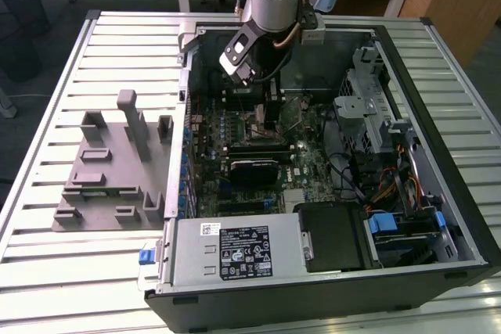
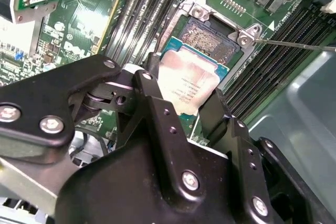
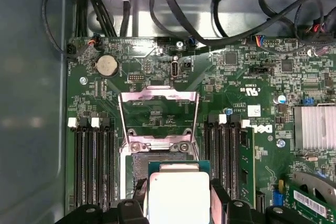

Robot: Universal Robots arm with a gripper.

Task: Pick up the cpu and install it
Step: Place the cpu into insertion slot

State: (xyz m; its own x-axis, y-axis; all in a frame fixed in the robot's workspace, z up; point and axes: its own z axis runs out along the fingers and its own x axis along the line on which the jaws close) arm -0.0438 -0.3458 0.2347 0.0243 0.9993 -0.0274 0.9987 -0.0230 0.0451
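Gripper (image 2: 182, 92): fingers (image 2: 214, 109) clamp two opposite edges of the cpu (image 2: 191, 80), leaving its silver top and contact face clear. Cpu: held inside the computer case (image 1: 438, 107), just over the open socket (image 2: 210, 39). The load frame (image 3: 157, 111) stands raised, evidently to admit it; contact cannot be told.

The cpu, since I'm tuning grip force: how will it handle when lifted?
Probably stiff: the cpu sits flat and unbent in the pincer. Its shiny metal top looks smooth, so it is likely slippery. It is thin and small, so probably light.
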